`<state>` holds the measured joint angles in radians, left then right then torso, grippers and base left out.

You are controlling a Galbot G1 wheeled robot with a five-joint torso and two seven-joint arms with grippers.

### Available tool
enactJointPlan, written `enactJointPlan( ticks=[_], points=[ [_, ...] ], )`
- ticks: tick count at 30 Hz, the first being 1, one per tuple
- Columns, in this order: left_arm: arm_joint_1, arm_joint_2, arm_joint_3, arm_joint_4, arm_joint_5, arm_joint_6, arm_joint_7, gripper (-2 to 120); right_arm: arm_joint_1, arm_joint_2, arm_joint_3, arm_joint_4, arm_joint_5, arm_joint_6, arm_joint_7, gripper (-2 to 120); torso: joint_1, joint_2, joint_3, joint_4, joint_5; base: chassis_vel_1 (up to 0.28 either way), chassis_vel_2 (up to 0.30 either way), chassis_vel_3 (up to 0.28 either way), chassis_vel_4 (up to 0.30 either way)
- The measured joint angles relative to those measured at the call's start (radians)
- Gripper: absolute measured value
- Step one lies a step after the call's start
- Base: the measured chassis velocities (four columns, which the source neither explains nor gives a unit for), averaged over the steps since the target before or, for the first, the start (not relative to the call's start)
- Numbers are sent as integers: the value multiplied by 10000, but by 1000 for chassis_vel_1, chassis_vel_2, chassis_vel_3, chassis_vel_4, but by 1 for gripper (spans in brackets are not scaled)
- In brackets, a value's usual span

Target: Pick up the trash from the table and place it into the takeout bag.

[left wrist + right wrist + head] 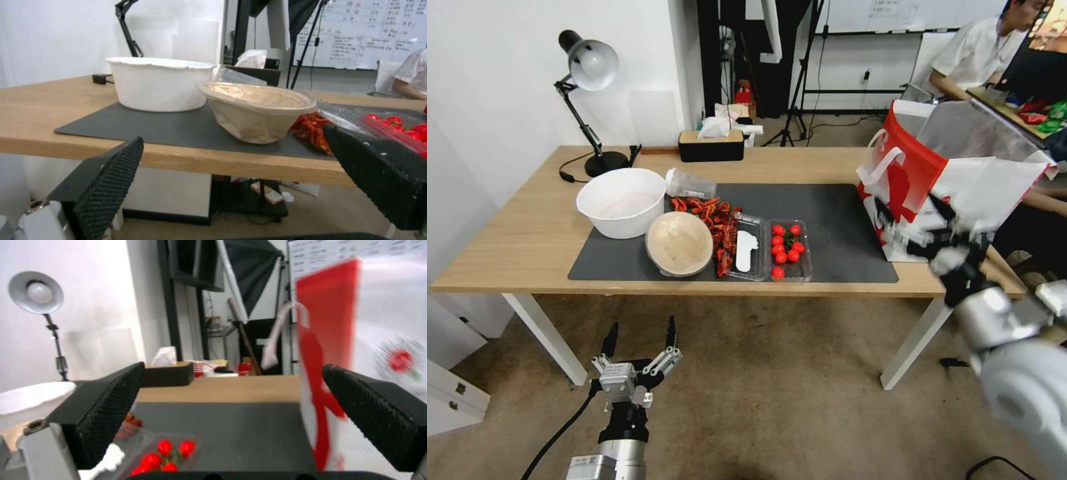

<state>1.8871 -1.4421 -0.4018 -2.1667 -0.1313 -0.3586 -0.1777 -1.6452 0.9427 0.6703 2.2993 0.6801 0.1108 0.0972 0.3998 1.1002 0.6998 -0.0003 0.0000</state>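
Observation:
On the table (pixel 527 240), on its dark mat, a round beige dish (pixel 679 243) sits next to the white bowl. A clear plastic cup (pixel 690 184) lies on its side behind it. Red-orange scraps (pixel 712 223) are heaped beside the dish. The red and white takeout bag (pixel 920 170) stands at the table's right end. My left gripper (pixel 640 339) hangs open in front of the table's front edge, facing the beige dish (pixel 258 110). My right gripper (pixel 914 215) is open right at the bag's front side, and the takeout bag (pixel 351 350) looms close in the right wrist view.
A big white bowl (pixel 620 200) and clear trays of red tomatoes (pixel 787 250) share the mat. A desk lamp (pixel 587 73) and a black tissue box (pixel 710 143) stand along the back edge. A person sits at another desk behind the bag.

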Motion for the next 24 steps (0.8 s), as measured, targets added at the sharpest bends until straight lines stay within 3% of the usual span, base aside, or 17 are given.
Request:
enactJointPlan(
  ticks=[2,10,24],
  points=[
    [-77,27,46,64,-42,-2,4,100,-527,679,47,-271,-533,613,-293,100,0,-1,0,2,3,0,0,0,0],
    [-184,182,130,145,-159,0,4,100,-1126,1537,88,-1073,-1136,1705,-1092,100,0,-1,1,3,-2,0,0,0,0],
    [-370,493,9,258,-480,67,3,100,-1098,2182,-665,-2220,-1485,2089,-1626,100,2,-2,1,4,-1,0,0,0,0]
  ],
)
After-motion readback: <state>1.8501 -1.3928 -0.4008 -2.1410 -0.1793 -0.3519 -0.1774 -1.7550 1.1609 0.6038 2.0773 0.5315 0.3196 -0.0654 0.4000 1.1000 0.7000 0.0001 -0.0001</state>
